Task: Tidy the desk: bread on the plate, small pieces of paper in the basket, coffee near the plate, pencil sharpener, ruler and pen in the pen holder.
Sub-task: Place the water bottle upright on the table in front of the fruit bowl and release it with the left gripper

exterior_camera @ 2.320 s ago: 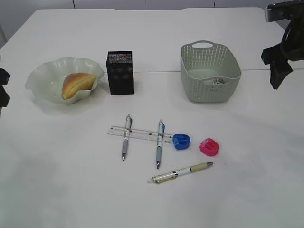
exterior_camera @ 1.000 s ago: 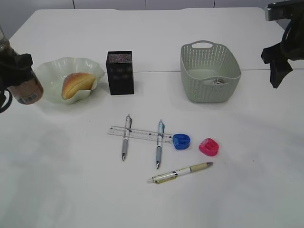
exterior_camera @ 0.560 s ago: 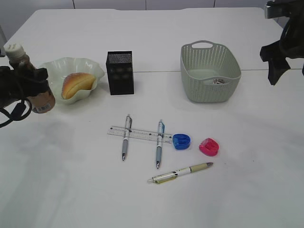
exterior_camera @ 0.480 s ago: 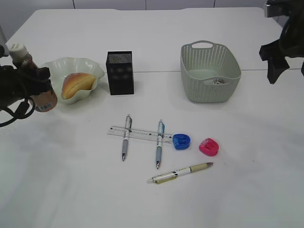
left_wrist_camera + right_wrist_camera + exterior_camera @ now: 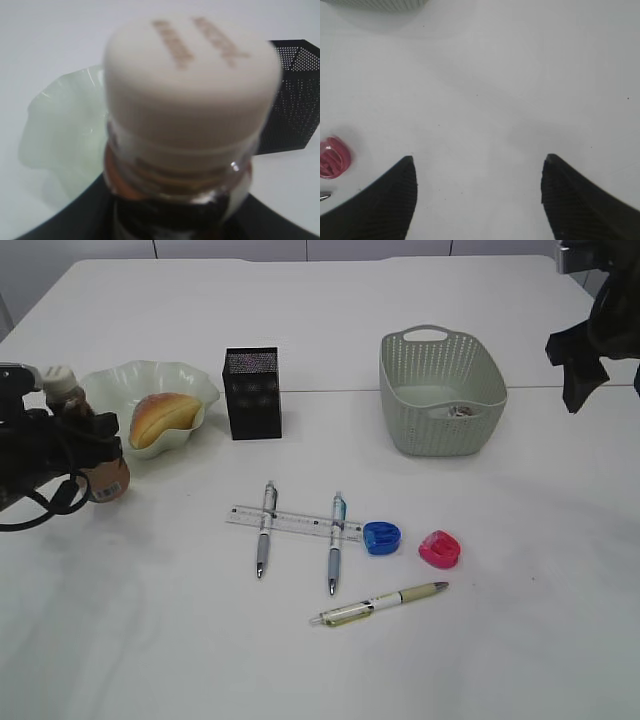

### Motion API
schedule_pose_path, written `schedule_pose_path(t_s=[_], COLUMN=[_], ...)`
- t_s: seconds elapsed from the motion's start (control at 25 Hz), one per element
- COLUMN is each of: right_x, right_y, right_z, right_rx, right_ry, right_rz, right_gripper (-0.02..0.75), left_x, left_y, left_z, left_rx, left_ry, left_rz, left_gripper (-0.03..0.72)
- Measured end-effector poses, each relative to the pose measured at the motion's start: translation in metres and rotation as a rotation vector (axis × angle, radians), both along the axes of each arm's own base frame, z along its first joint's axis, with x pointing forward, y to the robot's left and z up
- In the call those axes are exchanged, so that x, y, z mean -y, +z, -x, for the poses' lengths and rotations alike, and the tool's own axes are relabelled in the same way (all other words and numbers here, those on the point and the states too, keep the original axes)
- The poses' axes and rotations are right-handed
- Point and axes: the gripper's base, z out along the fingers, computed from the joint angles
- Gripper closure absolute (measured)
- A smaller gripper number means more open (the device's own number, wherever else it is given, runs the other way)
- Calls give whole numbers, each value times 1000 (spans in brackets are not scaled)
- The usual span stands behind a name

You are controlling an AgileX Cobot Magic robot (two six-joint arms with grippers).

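Since 2.3 s ago the left gripper (image 5: pixel 75 455) comes in from the left edge with the coffee (image 5: pixel 92 448), now low beside the plate (image 5: pixel 100 385). Fingers pinch the bottle body; bottle tilts, cap (image 5: pixel 192 85) toward the camera, base down-right toward the table (image 5: pixel 150 640). Plate lies just up-right of the bottle, nearly touching; whether the base touches the table is unclear. Likely step: set coffee upright here, then release. Key relation: bottle's long axis leans away from vertical, so it probably needs righting before letting go. Bread (image 5: pixel 160 418) sits on the plate. Paper (image 5: pixel 460 411) in basket (image 5: pixel 440 390). Holder (image 5: pixel 253 393) stands between plate and basket. Ruler (image 5: pixel 295 524) and two pens (image 5: pixel 264 527) lie crossed mid-table, third pen (image 5: pixel 380 604) below, blue sharpener (image 5: pixel 381 537) and pink sharpener (image 5: pixel 440 548) to the right. Right gripper (image 5: pixel 477 195) hangs spread, nothing in it, high at far right; pink sharpener is nearest to it.
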Motion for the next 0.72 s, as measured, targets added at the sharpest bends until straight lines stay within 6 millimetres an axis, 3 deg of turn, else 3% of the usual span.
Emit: schedule_pose_path(t_s=[0.72], right_x=[0], right_y=[0], right_z=[0], right_rx=[0], right_ry=[0], right_rz=[4], right_gripper=[174], left_x=[1], left_y=[-23], left_z=[-8], left_rx=[-25], left_ry=[-6], left_rz=[-3], left_gripper=[344])
